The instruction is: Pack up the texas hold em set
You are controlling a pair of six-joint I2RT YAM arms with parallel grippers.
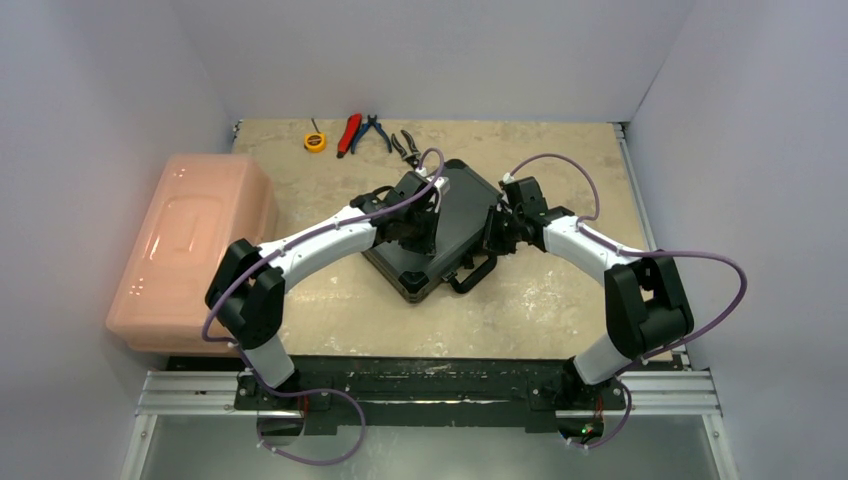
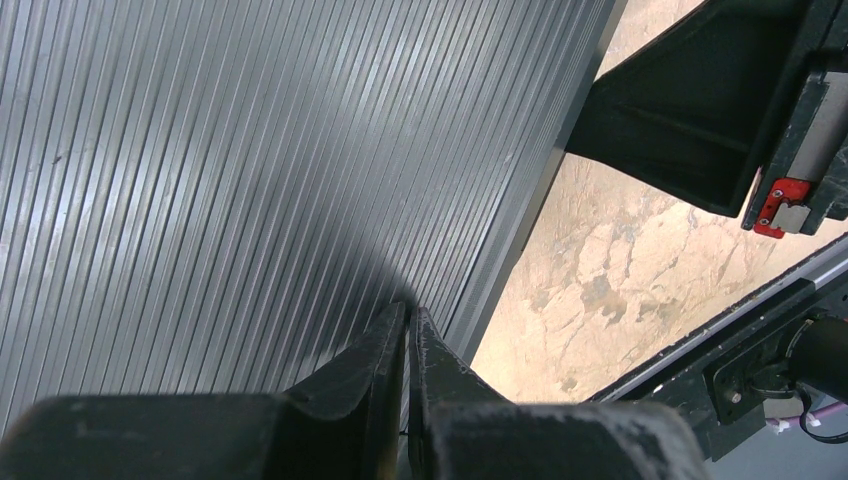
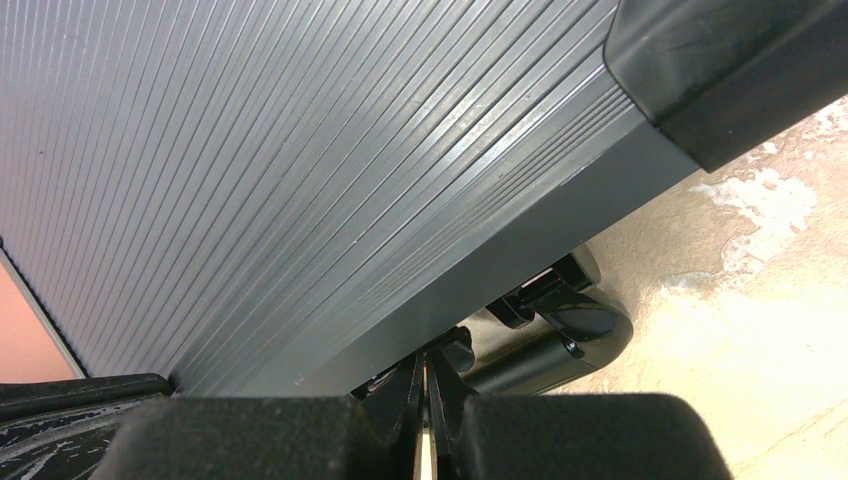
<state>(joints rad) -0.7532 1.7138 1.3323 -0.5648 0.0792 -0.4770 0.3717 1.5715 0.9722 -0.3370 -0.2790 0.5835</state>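
jaws clenched empty on both arms: left gripper (image 2: 408, 322) tips rest on the closed case (image 1: 455, 210), while right gripper (image 3: 425, 378) sits just beside the handle (image 3: 565, 345) on its long near-right edge.

The mottled beige table (image 1: 560, 290) carries a closed black case (image 1: 462, 212) lying flat near its middle (handle toward the near edge). A pink bin (image 1: 190, 250) sits at the left edge. A yellow tape measure (image 1: 315, 142) and pliers (image 1: 375, 130) lie along the far edge.
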